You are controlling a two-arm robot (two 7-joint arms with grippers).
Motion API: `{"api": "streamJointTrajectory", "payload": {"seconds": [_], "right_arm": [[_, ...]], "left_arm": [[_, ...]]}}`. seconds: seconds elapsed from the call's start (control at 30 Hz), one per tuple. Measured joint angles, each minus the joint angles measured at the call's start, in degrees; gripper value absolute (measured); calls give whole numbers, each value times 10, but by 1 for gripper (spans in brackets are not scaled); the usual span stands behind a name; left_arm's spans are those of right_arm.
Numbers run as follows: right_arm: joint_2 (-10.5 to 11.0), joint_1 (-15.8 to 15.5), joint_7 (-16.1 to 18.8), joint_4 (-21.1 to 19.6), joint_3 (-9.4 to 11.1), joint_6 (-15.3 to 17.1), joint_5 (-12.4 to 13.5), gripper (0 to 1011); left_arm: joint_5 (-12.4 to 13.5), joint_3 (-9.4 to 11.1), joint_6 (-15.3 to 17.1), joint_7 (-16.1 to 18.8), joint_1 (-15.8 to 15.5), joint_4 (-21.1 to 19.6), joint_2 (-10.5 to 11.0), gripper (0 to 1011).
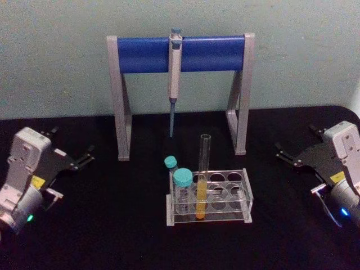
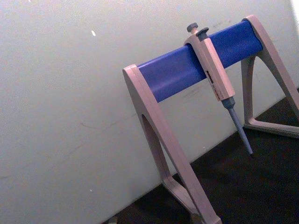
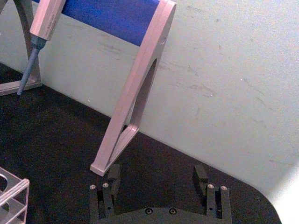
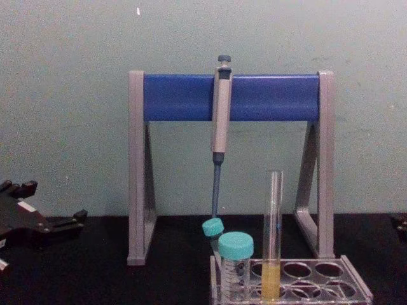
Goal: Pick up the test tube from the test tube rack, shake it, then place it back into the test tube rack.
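The test tube point(image 1: 203, 169) stands upright in the front row of the clear test tube rack point(image 1: 239, 194), with yellow-orange liquid in its lower part. The chest view shows the test tube point(image 4: 273, 229) rising well above the test tube rack point(image 4: 331, 283). My left gripper point(image 1: 70, 143) rests open on the black table far to the left of the rack, also seen at the chest view's left edge point(image 4: 51, 203). Far to the right my right gripper point(image 1: 296, 140) rests open, and its own wrist view shows the right gripper point(image 3: 156, 179) holding nothing. A rack corner point(image 3: 11, 191) shows there.
Two teal-capped tubes point(image 1: 183, 183) stand in the rack's left end, beside the test tube. Behind the rack stands a grey-and-blue pipette stand point(image 1: 180, 53) with a pipette point(image 1: 175, 73) hanging from its bar. A pale wall is close behind. Black tabletop lies between each gripper and the rack.
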Motion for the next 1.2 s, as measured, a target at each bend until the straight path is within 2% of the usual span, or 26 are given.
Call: {"api": "streamJointTrajectory", "payload": {"seconds": [1.2], "right_arm": [[0, 0, 0, 0, 0, 0, 0, 1000]], "left_arm": [[0, 0, 0, 0, 0, 0, 0, 1001]]}}
